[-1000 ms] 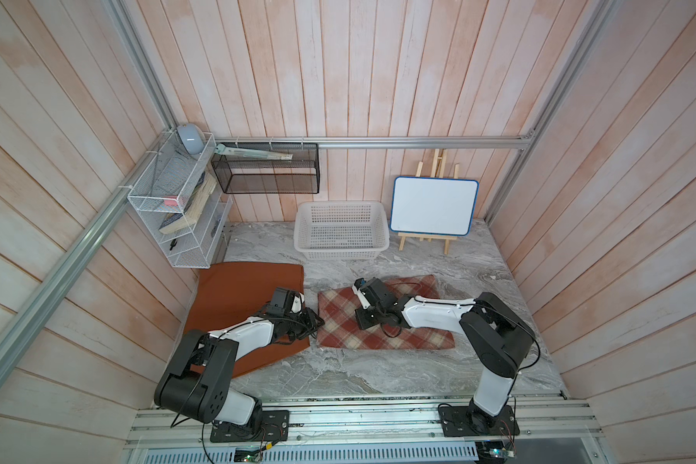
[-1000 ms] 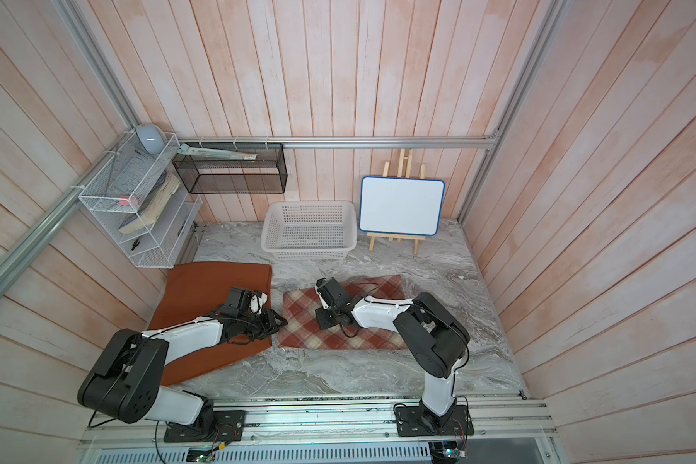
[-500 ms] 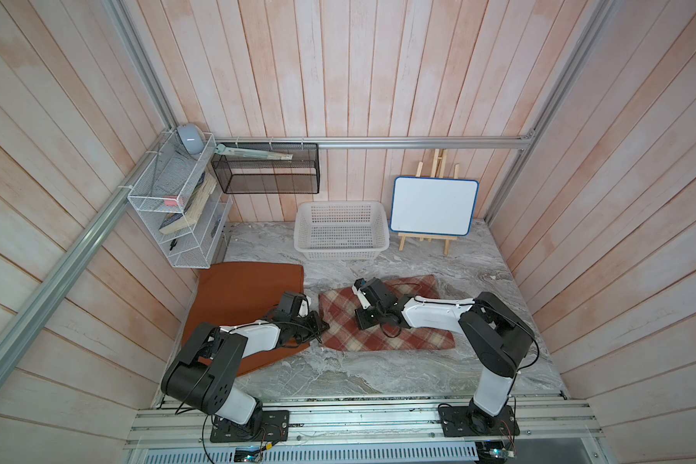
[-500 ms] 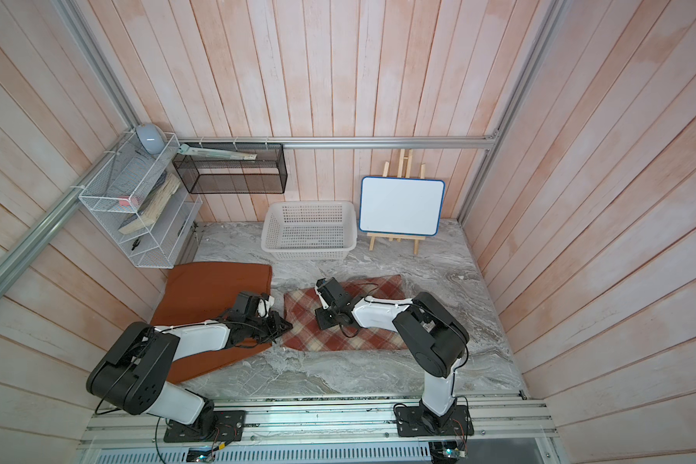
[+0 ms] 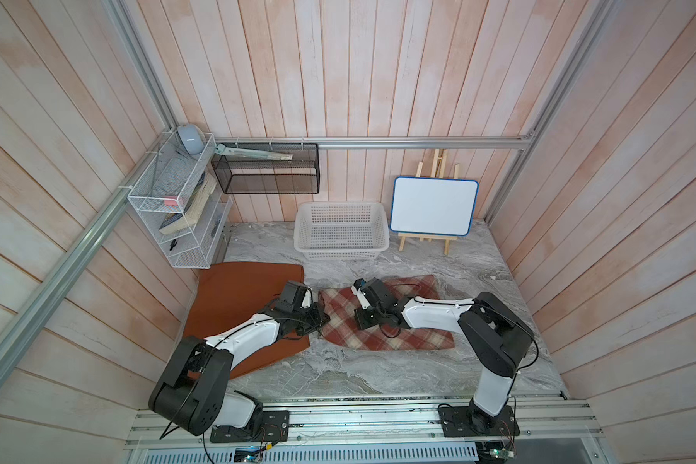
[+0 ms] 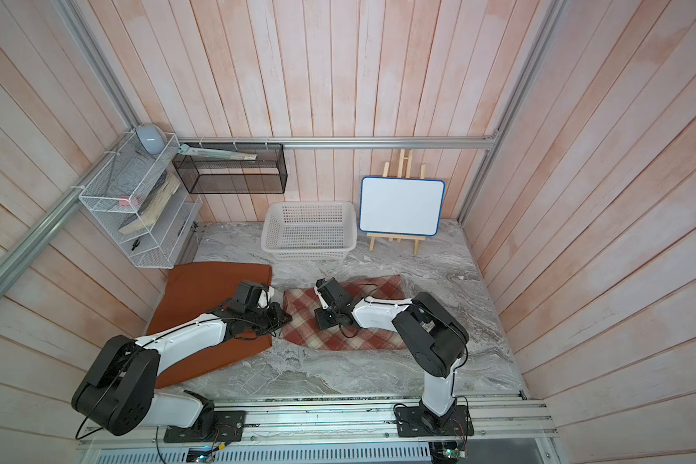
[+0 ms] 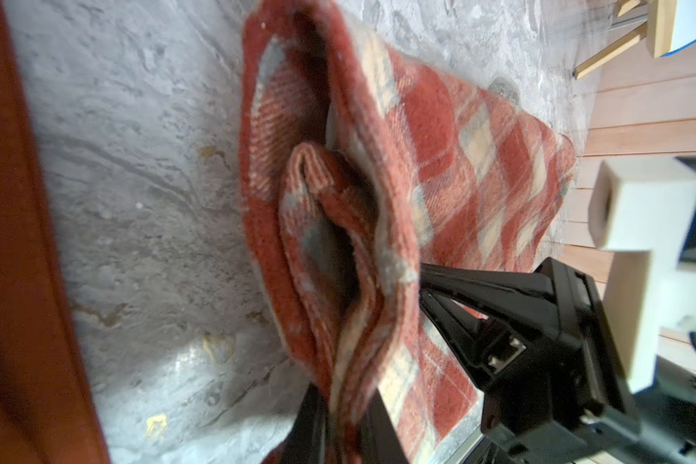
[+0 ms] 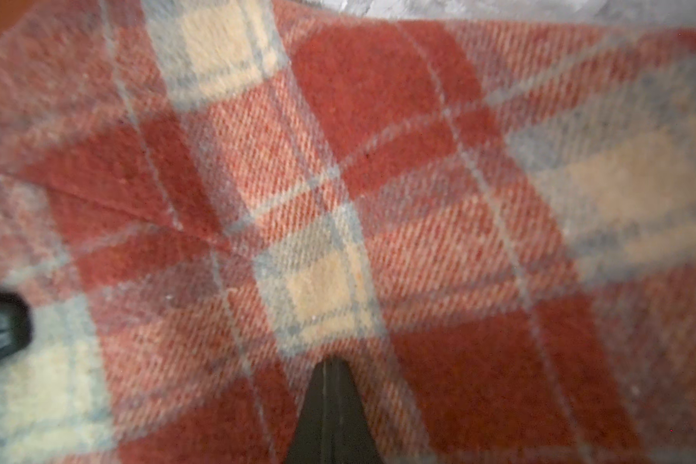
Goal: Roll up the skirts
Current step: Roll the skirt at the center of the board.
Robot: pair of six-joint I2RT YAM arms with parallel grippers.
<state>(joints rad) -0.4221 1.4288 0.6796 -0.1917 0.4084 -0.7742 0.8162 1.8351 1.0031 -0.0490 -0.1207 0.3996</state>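
1. In both top views, your marble tabletop sat inside peach plank walls. The rust-orange skirt lay flat at its left and the plaid skirt mid-table.
2. Left wrist: your left gripper pinched the plaid skirt's folded edge.
3. Right wrist: your right gripper, jaws closed, rested on the plaid skirt.

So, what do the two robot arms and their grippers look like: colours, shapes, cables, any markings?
They match. The left arm and right arm have smooth white link shells between bulky, rounded black joints, and thin black cables loop along them. The left gripper and right gripper have slim black fingers that taper to the tips. I see no markings.
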